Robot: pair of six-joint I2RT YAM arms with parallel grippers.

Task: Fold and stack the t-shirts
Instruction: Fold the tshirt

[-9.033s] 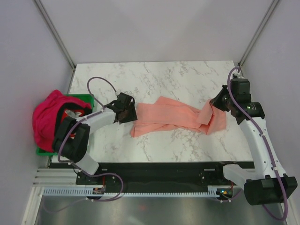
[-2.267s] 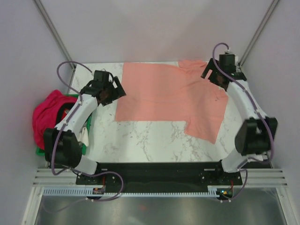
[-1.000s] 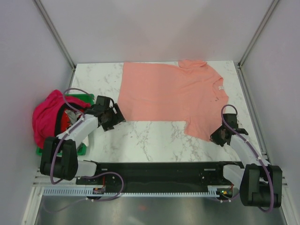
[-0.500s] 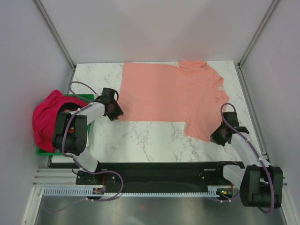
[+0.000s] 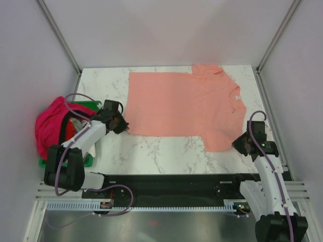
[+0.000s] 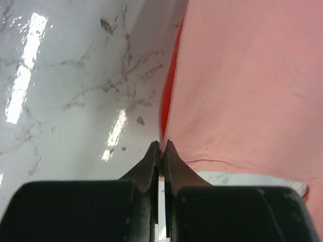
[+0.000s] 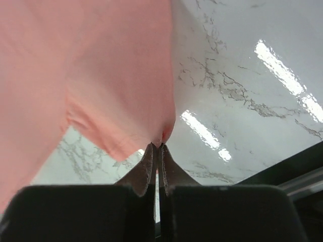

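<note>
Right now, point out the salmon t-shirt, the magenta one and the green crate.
salmon-pink t-shirt (image 5: 181, 103), top external view, middle of its body.
magenta-pink t-shirt (image 5: 48, 128), top external view, middle of the heap.
green crate (image 5: 91, 105), top external view, far rim.

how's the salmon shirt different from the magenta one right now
Pose: the salmon-pink shirt lies spread flat, while the magenta shirt is bunched in a heap.
Place: the salmon-pink shirt is on the marble table, and the magenta shirt sits over the green crate.
Handling: the left claw and right claw each pinch the salmon-pink shirt's edge. Neither holds the magenta shirt.
Both are plain cloth.
</note>
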